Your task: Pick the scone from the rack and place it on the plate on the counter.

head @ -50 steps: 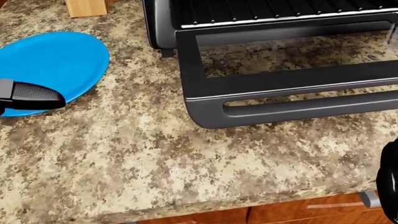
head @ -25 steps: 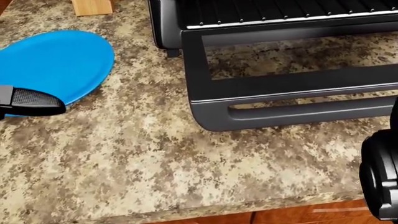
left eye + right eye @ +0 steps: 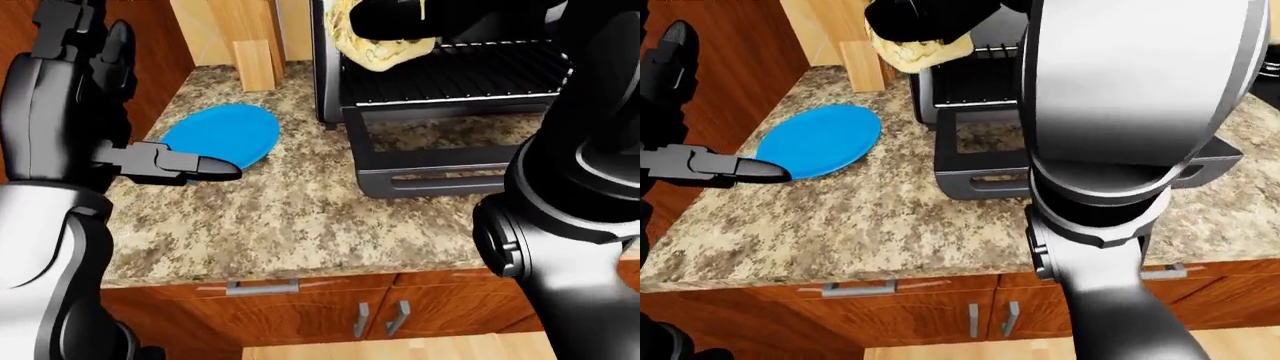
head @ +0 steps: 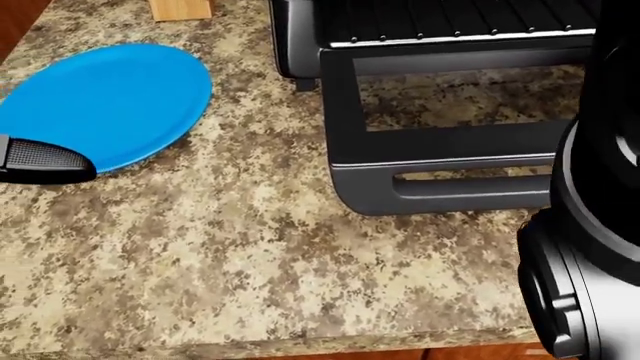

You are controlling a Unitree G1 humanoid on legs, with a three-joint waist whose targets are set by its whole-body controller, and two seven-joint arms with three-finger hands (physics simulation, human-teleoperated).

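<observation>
The pale, speckled scone hangs in the air at the top of the left-eye view, above the toaster oven's wire rack. My black right hand is shut on its upper part. The round blue plate lies flat on the granite counter, left of the oven. My left hand hovers over the counter by the plate's lower-left rim, fingers stretched out and holding nothing. In the right-eye view the scone shows up and right of the plate.
The dark toaster oven's door lies folded down onto the counter, right of the plate. Wooden blocks stand against the wall above the plate. My right forearm fills much of the right-eye view. Wooden cabinet doors run below the counter edge.
The head view has shifted, so plate and oven slide right in the picture. My right arm has come up much further into the view's right edge. The left hand stays by the plate.
</observation>
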